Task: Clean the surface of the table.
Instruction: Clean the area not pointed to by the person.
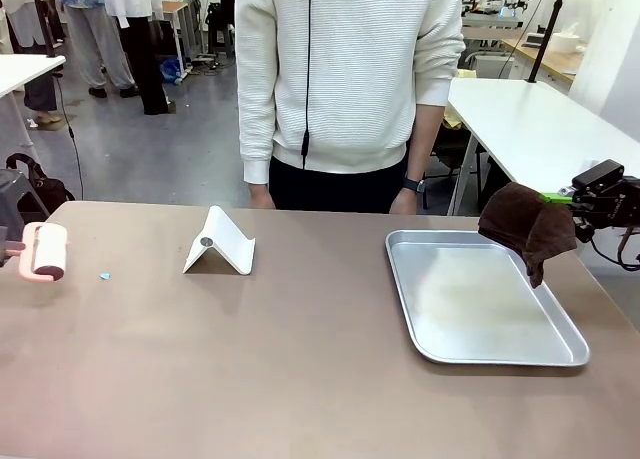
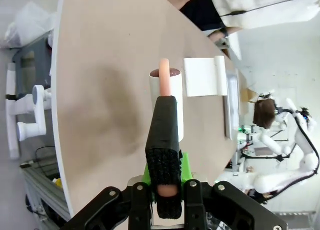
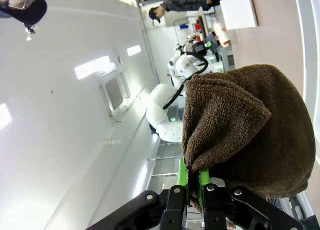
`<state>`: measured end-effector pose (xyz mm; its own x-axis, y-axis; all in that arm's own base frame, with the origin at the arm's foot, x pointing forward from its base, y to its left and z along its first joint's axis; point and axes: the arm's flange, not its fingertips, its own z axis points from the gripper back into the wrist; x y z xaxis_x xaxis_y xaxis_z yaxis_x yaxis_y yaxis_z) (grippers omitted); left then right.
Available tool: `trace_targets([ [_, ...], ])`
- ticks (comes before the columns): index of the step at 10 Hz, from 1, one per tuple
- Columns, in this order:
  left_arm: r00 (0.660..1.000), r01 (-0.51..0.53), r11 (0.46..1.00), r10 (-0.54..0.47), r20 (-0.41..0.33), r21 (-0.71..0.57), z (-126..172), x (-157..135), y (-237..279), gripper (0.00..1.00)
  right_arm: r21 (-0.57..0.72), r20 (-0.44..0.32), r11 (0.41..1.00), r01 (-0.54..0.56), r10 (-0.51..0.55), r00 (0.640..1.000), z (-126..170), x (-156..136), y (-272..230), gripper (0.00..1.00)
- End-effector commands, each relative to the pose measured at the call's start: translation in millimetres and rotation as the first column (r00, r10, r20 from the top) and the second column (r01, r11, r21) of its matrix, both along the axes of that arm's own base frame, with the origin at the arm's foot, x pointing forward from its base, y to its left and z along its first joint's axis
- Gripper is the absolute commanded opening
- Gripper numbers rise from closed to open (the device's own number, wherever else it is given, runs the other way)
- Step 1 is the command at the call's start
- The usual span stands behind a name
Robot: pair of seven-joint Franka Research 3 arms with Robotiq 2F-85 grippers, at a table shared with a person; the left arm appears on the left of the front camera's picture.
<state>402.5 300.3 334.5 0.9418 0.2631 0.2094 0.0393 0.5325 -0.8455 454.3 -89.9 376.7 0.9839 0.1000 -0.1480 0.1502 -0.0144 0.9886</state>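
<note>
The brownish-taupe table (image 1: 300, 369) spreads wide in the front view. At its left edge a lint roller (image 1: 45, 251) with a pink handle and a white roll hovers just over the top. My left gripper (image 2: 166, 115) is shut on the roller's (image 2: 167, 94) pink handle, above the table (image 2: 100, 64). A tiny blue scrap (image 1: 104, 275) lies just right of the roller. At the far right my right gripper (image 1: 578, 205) is shut on a bunched brown cloth (image 1: 528, 229) that hangs over the tray's back right corner. In the right wrist view the green pads (image 3: 183, 176) pinch the cloth (image 3: 240, 125).
A shiny silver tray (image 1: 560, 351) lies on the table's right half. A folded white stand (image 1: 220, 244) sits left of centre. A person in a white sweater (image 1: 345, 69) stands at the far edge, hands by the table. A white-topped table (image 1: 540, 119) stands behind on the right.
</note>
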Motion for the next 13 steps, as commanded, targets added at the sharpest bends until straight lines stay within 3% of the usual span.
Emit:
trace_targets([
  [1,1.000,-0.013,0.997,0.014,-0.009,0.073,4,2,-23,0.22,0.001,-0.017,1.000,-0.001,0.001,1.000,8,-2,1,0.09],
  [4,1.000,-0.002,0.990,0.005,-0.024,0.138,1,14,-42,0.22,0.001,-0.017,1.000,-0.001,0.001,1.000,8,-2,1,0.09],
  [8,0.986,0.080,0.981,-0.052,-0.156,0.178,13,34,-39,0.22,0.001,-0.017,1.000,-0.001,0.001,1.000,8,-2,1,0.09],
  [13,0.981,0.044,0.967,0.006,-0.195,0.252,11,65,-52,0.22,0.001,-0.017,1.000,-0.001,0.001,1.000,8,-2,1,0.09],
])
